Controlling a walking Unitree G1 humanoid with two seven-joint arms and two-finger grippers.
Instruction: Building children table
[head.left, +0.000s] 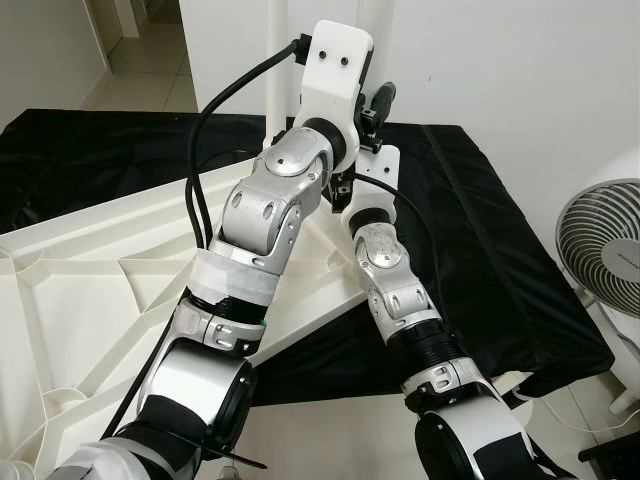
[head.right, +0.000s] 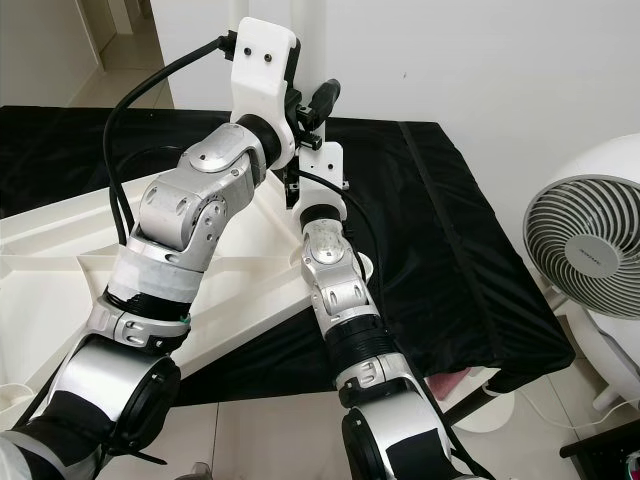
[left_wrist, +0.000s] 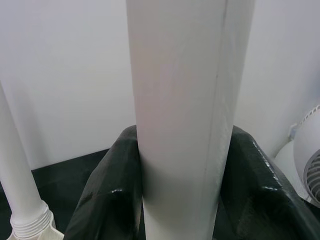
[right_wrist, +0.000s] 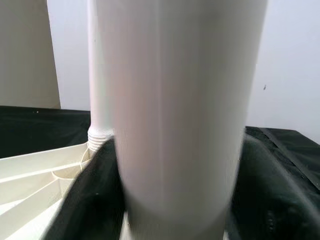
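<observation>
Nearest the camera are the robot's two silver arms, reaching forward and up from the bottom of the head views toward a white table leg (left_wrist: 182, 125) that stands upright at the far corner of the upturned white tabletop (head.left: 90, 290). The left pincer (left_wrist: 182, 200) is clamped on this leg, its black fingers (left_wrist: 107, 200) pressed to either side of the tube. The right pincer (right_wrist: 175, 200) grips the same leg, seemingly a little lower, its fingers (right_wrist: 92, 200) likewise hugging the tube.

The tabletop lies underside up on a black cloth (head.left: 480, 250), ribs and sockets showing. A second leg (right_wrist: 100, 90) already stands in its socket just beside the held one, threaded collar seated against the plastic. Judging from this, the build is partway through: one leg looks fitted, the held one is being seated or screwed in, and the near corners seem to have no legs yet, though they are partly hidden.

A white fan (head.right: 585, 250) stands at the right; its hub carries small writing, too small to read.
</observation>
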